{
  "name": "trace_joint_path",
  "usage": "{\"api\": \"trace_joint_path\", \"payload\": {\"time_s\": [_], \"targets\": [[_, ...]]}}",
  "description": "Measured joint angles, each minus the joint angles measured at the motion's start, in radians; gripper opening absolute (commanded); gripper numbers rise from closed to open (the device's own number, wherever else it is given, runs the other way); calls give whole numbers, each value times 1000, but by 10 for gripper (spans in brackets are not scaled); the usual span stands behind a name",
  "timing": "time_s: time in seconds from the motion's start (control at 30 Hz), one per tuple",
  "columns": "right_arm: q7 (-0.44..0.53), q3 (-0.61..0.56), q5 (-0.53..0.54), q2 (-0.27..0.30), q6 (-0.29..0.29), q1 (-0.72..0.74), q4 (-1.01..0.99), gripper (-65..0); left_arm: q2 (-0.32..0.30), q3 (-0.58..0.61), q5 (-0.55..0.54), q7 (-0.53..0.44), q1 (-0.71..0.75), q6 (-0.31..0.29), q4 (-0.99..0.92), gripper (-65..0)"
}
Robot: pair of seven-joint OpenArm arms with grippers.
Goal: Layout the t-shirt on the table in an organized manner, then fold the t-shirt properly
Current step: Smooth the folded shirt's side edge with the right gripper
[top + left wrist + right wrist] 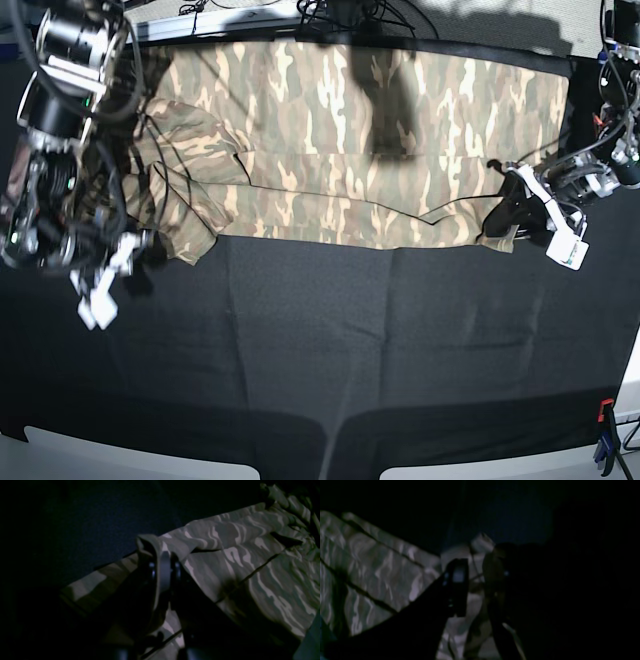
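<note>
Base view, left to right. The right gripper (140,245) hovers at the sleeve end of the t-shirt (330,130), its jaws parted narrowly astride a bunched fold of cloth in the wrist view; whether they pinch it cannot be told. The camouflage t-shirt lies along the far half of the black-covered table (330,350), its long axis running from one gripper to the other, the crumpled sleeve just beside the right gripper. At the opposite end, the left gripper (512,205) is clamped on the shirt's near corner edge.
</note>
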Motion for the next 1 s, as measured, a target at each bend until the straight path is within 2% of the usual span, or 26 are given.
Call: {"api": "trace_joint_path", "payload": {"time_s": [0.07,0.17,0.4,0.57,0.67,0.8,0.9,1.0], "targets": [[1,0,51,0,0,16,0,-364,0,0,0,0,0,0,0,-650],[-2,0,135,0,0,18,0,-362,0,0,0,0,0,0,0,-650],[-16,0,163,0,0,16,0,-362,0,0,0,-1,0,0,0,-650],[-31,0,26,0,0,15,0,-362,0,0,0,-58,0,0,0,-650],[-31,0,16,0,0,16,0,-362,0,0,0,-103,0,0,0,-650],[-31,0,12,-3,-8,16,0,-362,0,0,9,-100,0,0,0,-650],[-30,0,-55,-9,-20,18,0,-363,0,0,9,-71,0,0,0,-650],[-30,0,-53,-17,-24,18,-31,-363,0,0,9,-67,0,0,0,-650]]}}
